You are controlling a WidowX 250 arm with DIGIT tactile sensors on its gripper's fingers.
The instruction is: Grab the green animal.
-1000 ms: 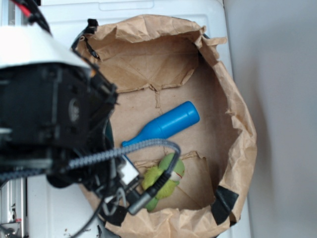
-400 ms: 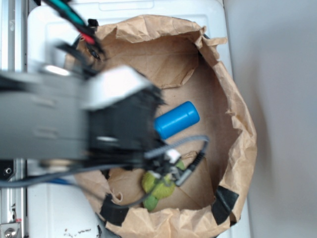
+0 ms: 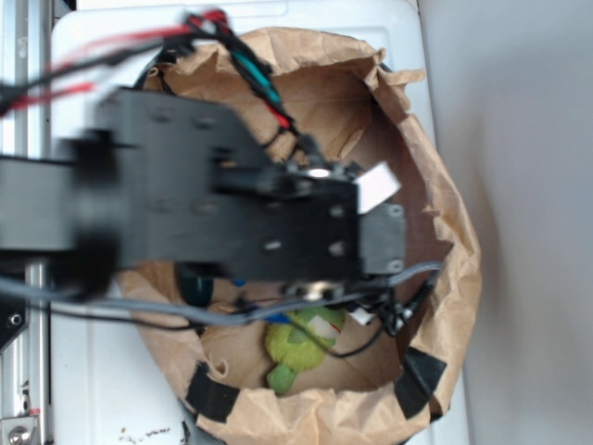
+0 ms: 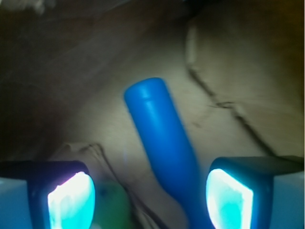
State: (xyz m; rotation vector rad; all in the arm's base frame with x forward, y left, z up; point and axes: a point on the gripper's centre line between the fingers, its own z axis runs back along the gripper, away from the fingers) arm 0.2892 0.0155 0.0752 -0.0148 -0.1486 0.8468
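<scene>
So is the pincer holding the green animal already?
No, the pincer is open and empty, with the green animal lying low between its fingers beside the blue bottle.

The arm (image 3: 185,209) is a blocky black housing with small screws, red, black and teal wires on top, grey cables below. The fingers (image 4: 71,195) have pale glowing pads in dark frames.

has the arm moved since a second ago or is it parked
Yes. In the exterior view the arm has swung right, from the paper bag's left rim to over its middle, hiding the blue bottle above the green animal.
</scene>
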